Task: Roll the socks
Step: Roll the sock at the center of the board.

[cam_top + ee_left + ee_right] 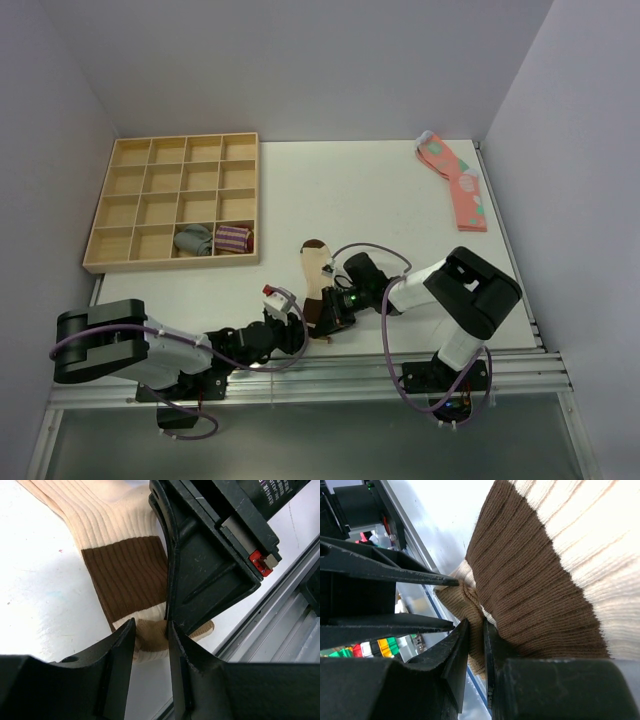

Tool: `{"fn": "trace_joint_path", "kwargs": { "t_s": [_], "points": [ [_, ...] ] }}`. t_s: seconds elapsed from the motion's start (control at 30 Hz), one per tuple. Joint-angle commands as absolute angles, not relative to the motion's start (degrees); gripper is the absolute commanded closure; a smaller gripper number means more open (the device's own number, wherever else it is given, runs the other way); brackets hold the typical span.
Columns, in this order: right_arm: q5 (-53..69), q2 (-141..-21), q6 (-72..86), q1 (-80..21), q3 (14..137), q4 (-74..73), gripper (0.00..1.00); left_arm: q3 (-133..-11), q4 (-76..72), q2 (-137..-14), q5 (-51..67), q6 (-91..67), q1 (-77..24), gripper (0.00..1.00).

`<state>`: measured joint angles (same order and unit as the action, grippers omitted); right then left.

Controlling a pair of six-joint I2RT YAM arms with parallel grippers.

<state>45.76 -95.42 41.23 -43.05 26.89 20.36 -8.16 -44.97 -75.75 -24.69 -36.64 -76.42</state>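
- Black fingers (452, 655) of the right gripper (475, 625) fill the bottom of the right wrist view. They stand almost closed, with only a thin slit between them, and a fold of tan cuff fabric is pinched in it.
- At the lower middle of its own view, the left gripper (151, 627) is narrowly parted. Its two fingers press on both sides of the bunched cuff end of the socks (125, 580).
- These socks lie flat on the white table (400, 210), at the lower middle of the top view. The dark toe points to the back and the cuff is at the near edge, between both grippers.
- At upper left sits a wooden tray (150, 262). A grey roll (195, 240) and a purple-striped roll (233, 238) are in neighbouring compartments of its front row.
- At upper right lie pink socks (455, 180), well apart.
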Motion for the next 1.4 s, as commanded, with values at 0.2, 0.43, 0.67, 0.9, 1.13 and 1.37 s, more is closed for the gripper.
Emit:
{"fn": "trace_joint_path", "kwargs": {
  "t_s": [0.2,0.43,0.67,0.9,1.13,1.37],
  "points": [
    [42.62,-95.63,38.5,-41.49,23.38,16.61,0.77,-5.98,-53.78,-78.39,-22.15,-39.2,-76.46,0.62],
    [43.85,-94.75,37.53,-39.55,22.85,16.08,0.77,-4.48,-56.25,-79.45,-21.27,-40.34,-76.38,0.62],
    [44.47,-94.83,37.27,-38.76,22.94,16.34,0.78,-4.75,-56.77,-81.65,-20.92,-41.04,-76.38,0.64],
    [44.65,-95.71,37.44,-38.67,22.5,17.4,0.78,-3.52,-55.74,-76.49,-23.38,-41.58,-76.46,0.62],
    [45.0,-96.59,37.44,-38.67,23.11,17.05,0.78,-4.65,-49.93,-66.01,-24.17,-37.45,-76.46,0.57],
    [45.26,-97.29,37.18,-38.67,23.38,16.87,0.78,-7.03,-53.78,-70.83,-16.53,-33.93,-75.59,0.56]
  ]
}}
